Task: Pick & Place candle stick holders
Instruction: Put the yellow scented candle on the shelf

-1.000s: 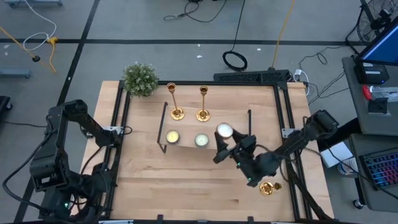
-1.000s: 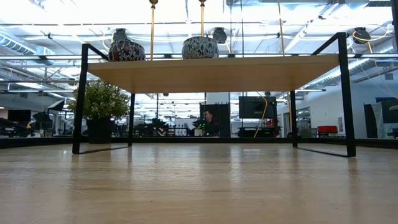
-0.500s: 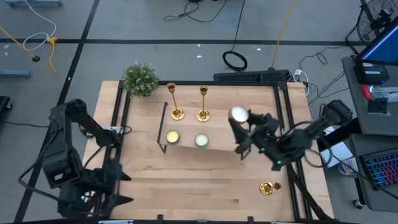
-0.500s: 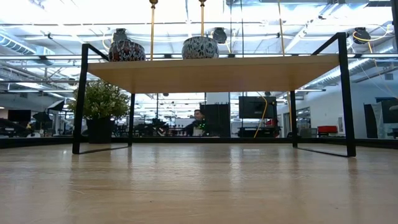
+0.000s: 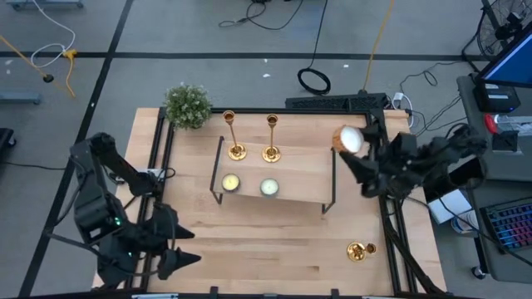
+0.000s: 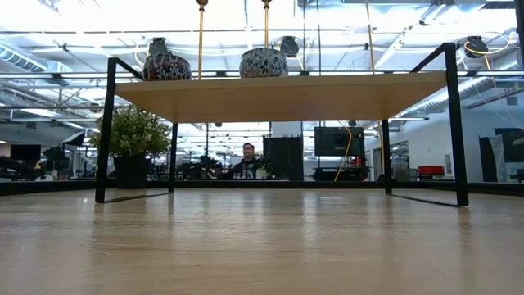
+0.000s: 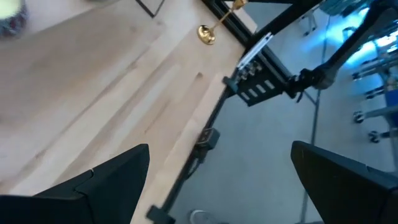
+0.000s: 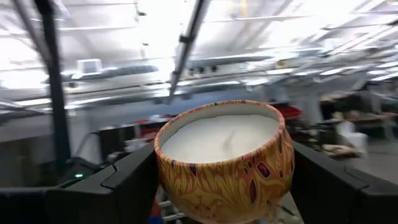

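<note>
Gripping a patterned candle tin [image 8: 224, 158], right gripper [image 5: 353, 145] hovered beyond the shelf's [image 5: 283, 178] right end; left gripper [image 5: 179, 257] gaped empty, well apart.

Right gripper [image 8: 221, 186] raised at table's far right, fingers clamped; left gripper [image 7: 217, 186] near-left, fingers spread.

Grey floor [image 5: 208, 75]; bright ceiling lights [image 6: 98, 16]

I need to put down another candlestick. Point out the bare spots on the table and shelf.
Free: the shelf top's right part, beyond the two candles; the table front strip, between the shelf and the front-right candlestick. Crowded: the back left, with two upright candlesticks and the plant.
</note>
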Robot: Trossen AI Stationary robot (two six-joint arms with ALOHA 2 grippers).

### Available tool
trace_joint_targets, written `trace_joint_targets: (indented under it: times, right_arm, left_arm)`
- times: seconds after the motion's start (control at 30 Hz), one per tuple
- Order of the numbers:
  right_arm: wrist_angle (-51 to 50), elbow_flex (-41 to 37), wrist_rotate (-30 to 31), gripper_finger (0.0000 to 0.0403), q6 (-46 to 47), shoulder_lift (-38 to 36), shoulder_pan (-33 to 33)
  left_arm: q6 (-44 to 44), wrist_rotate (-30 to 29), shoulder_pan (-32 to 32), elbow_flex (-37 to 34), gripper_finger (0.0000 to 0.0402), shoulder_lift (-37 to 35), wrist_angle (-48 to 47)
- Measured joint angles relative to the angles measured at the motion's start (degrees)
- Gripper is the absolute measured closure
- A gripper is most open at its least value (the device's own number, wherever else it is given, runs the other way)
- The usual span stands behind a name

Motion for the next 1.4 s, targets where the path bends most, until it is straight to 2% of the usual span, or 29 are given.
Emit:
trace_joint_targets:
  times: [0.2,0.3,0.37,0.63,0.73,0.9,1.03,1.17,1.3,1.4]
  right_arm:
    - [-8.0,0.0,-16.3,0.0109,8.0,-5.2,-6.8]
    - [-11.3,0.9,-24.9,0.0109,12.1,-5.6,-10.8]
    - [-15.3,2.7,-28.6,0.0109,14.5,-4.9,-13.6]
    - [-31.0,10.5,-28.7,0.0109,18.8,3.8,-26.9]
    - [-34.2,12.1,-25.4,0.0109,19.0,6.8,-31.6]
    - [-39.7,12.5,-10.7,0.0109,21.3,9.4,-39.2]
    - [-41.9,12.5,-4.2,0.0109,24.5,10.4,-45.2]
    - [-49.4,12.5,6.2,0.0109,32.0,11.2,-49.6]
    - [-58.3,12.5,10.0,0.0109,39.4,11.3,-52.4]
    - [-64.3,12.5,12.3,0.0110,44.2,11.5,-51.3]
  left_arm:
    - [-0.2,0.0,1.4,0.0,0.0005,1.5,4.0]
    - [-0.2,0.0,2.2,0.0,0.0005,2.2,5.6]
    - [-0.2,0.1,2.8,0.0,0.0005,2.6,5.9]
    - [-0.8,0.2,5.0,0.0,0.0005,2.7,7.1]
    - [-0.8,0.2,5.4,0.0,0.0005,2.7,8.2]
    - [-0.6,0.2,5.8,0.0,0.0005,2.7,9.8]
    - [-0.7,0.1,5.8,0.0,0.0005,2.7,10.3]
    - [-0.7,0.1,5.8,0.0,0.0005,2.7,10.3]
    - [-0.7,0.1,5.8,0.0,0.0005,2.7,10.3]
    - [-0.4,0.1,5.8,0.0,0.0005,2.7,10.3]
